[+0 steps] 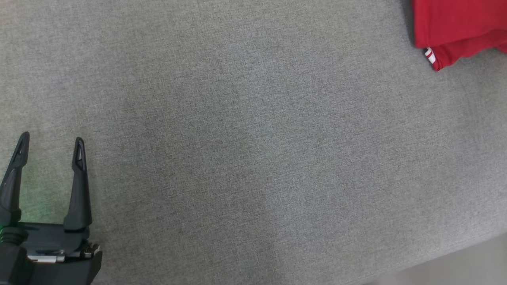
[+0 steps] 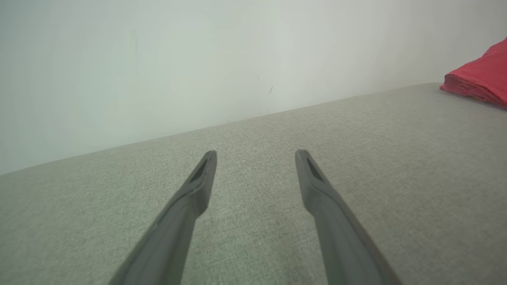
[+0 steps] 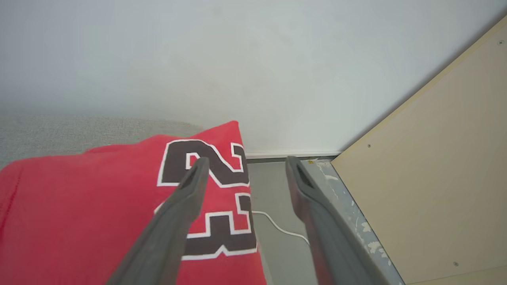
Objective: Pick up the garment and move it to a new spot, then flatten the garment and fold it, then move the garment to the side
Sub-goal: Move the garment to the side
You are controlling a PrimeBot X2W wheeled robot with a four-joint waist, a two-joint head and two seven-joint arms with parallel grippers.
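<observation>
Red garment (image 3: 79, 217), folded, flat on the far right end of the grey fabric counter (image 1: 253, 142), at its edge. Print on top: "23" (image 3: 210, 198), dark digits with a white outline. Small white label (image 1: 429, 55) at one hem corner; writing too small to read.

Right gripper (image 3: 247, 159): jaws spread wide, nothing between them, poised over the garment's printed end; contact between the fingers and the cloth not discernible.

Left gripper (image 1: 52, 137): jaws wide, empty, over bare counter, well apart from the garment.

Beyond the counter edge: white cable (image 3: 281, 227) on the floor, beige panel (image 3: 435, 178), pale wall (image 3: 237, 59).
</observation>
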